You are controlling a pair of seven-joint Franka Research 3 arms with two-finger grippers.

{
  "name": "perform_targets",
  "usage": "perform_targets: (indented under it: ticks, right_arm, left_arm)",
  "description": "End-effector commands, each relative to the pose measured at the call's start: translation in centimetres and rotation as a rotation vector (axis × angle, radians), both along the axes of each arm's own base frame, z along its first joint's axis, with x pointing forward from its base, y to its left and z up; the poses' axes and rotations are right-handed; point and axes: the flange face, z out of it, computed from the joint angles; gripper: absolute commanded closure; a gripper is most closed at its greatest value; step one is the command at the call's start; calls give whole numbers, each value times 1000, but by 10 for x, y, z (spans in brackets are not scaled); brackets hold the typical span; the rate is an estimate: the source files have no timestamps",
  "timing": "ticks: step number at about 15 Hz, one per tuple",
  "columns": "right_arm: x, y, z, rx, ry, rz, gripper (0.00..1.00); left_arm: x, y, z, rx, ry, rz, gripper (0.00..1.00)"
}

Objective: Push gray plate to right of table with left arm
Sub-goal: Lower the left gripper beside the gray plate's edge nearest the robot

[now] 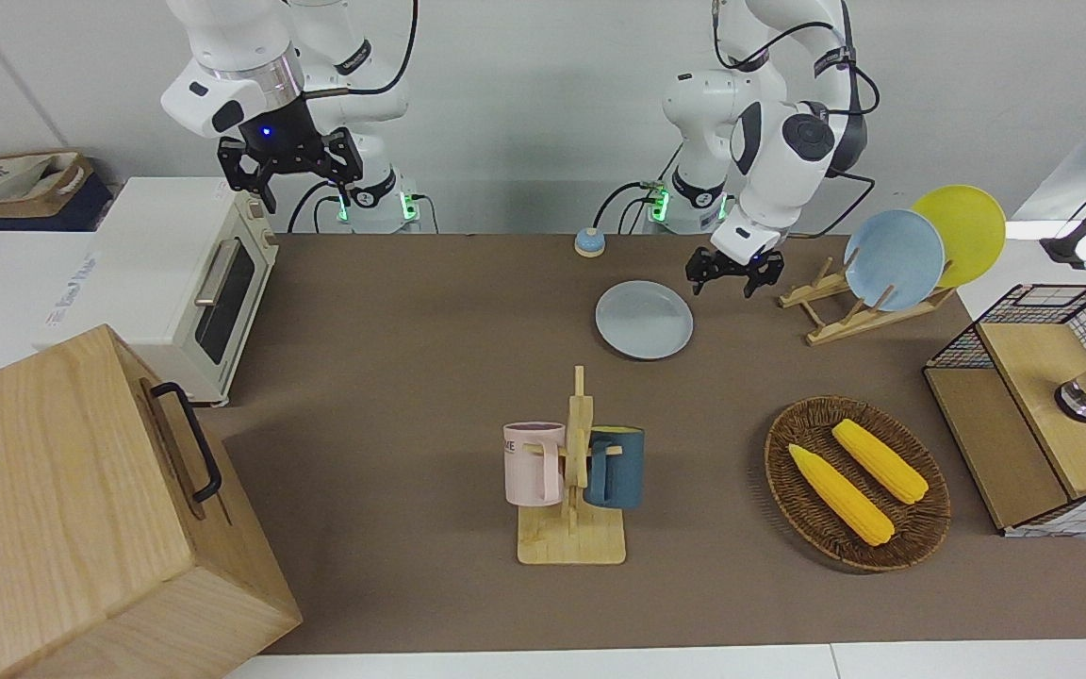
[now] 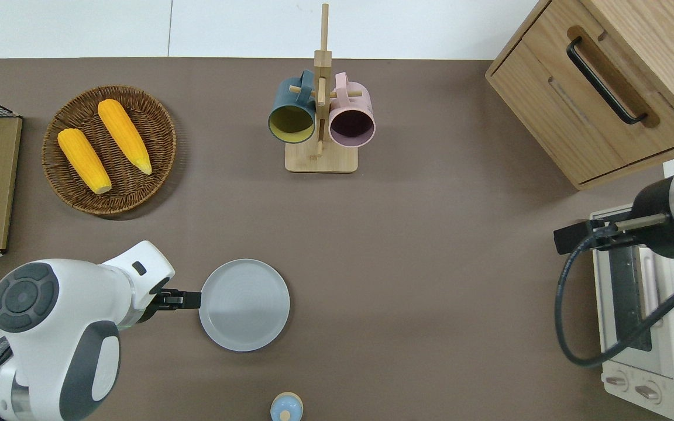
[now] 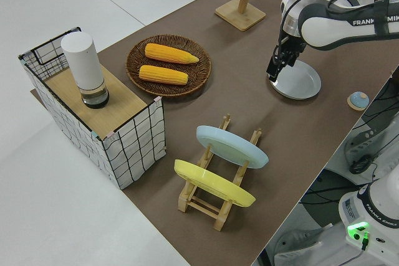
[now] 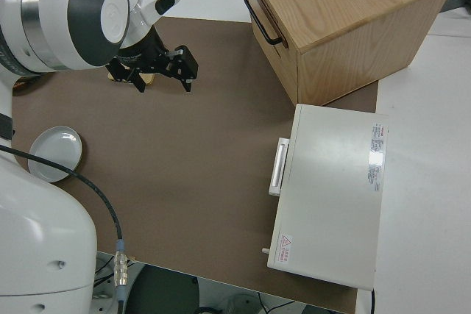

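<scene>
The gray plate (image 1: 644, 320) lies flat on the brown table (image 1: 411, 377), nearer to the robots than the mug rack. It also shows in the overhead view (image 2: 244, 304) and the left side view (image 3: 298, 80). My left gripper (image 1: 727, 281) points down, open and empty, still well above the table near the plate's rim on the side toward the left arm's end of the table. In the overhead view (image 2: 180, 300) its finger (image 2: 196, 300) meets the plate's edge. The right arm is parked, its gripper (image 1: 290, 174) open.
A plate rack (image 1: 849, 311) with a sky-blue plate (image 1: 894, 259) and a yellow plate (image 1: 967, 231) stands beside the left arm. A corn basket (image 1: 856, 483), mug rack (image 1: 573, 471), small bell (image 1: 588, 242), toaster oven (image 1: 175, 283) and wooden cabinet (image 1: 81, 509) are around.
</scene>
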Motion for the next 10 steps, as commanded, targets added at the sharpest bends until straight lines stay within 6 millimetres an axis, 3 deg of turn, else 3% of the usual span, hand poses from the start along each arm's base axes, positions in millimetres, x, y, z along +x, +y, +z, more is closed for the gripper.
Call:
perform_targets:
  ticks: [1, 10]
  right_arm:
    - [-2, -2, 4, 9, 5, -6, 17]
    - [-3, -2, 4, 9, 5, -5, 17]
  left_arm:
    - [-19, -5, -20, -31, -19, 32, 2]
    - [-28, -20, -62, -42, -32, 13, 2]
